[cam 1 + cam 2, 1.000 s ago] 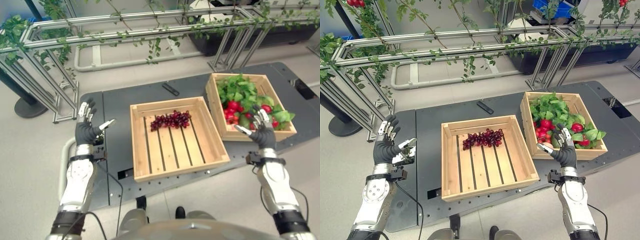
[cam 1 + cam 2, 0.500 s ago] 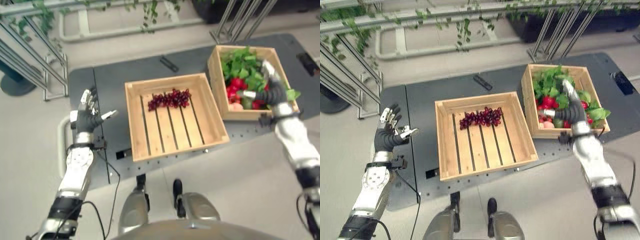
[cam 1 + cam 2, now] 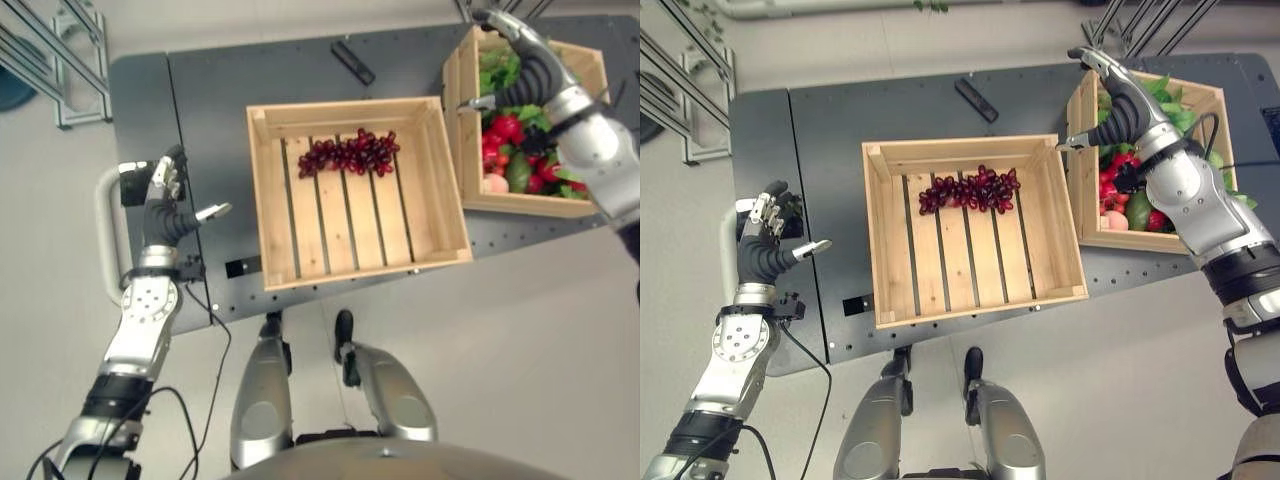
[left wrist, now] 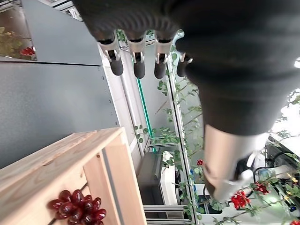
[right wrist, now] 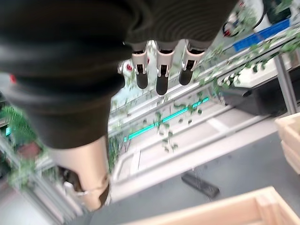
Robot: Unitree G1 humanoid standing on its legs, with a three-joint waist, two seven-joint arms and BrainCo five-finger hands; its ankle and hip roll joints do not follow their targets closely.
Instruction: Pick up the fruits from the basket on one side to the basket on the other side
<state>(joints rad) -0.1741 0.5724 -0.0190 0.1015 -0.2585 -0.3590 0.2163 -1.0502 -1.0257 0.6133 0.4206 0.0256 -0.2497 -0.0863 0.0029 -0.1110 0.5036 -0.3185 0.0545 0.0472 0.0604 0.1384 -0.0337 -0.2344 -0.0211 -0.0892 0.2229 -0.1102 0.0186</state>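
Fruits [image 3: 1118, 190] lie among leaves in the right basket [image 3: 1080, 150]; above it the right hand [image 3: 1110, 105] hovers, fingers extended, apparently empty, poised to reach. Left hand [image 3: 765, 250] idles, relaxed.

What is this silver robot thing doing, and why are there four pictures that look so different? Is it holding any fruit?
It is a robot shaped like a person. Two pictures come from cameras in its head, looking down. The other two come from cameras on its wrists, so you see its own fingers up close.

On the dark table stand two wooden crates. The middle crate holds one bunch of dark red grapes. The right crate is full of green leaves and red fruit.

The right hand hovers open above the right crate, holding nothing. The left hand waits open by the table's left side, holding nothing too. A small black remote lies behind the crates.
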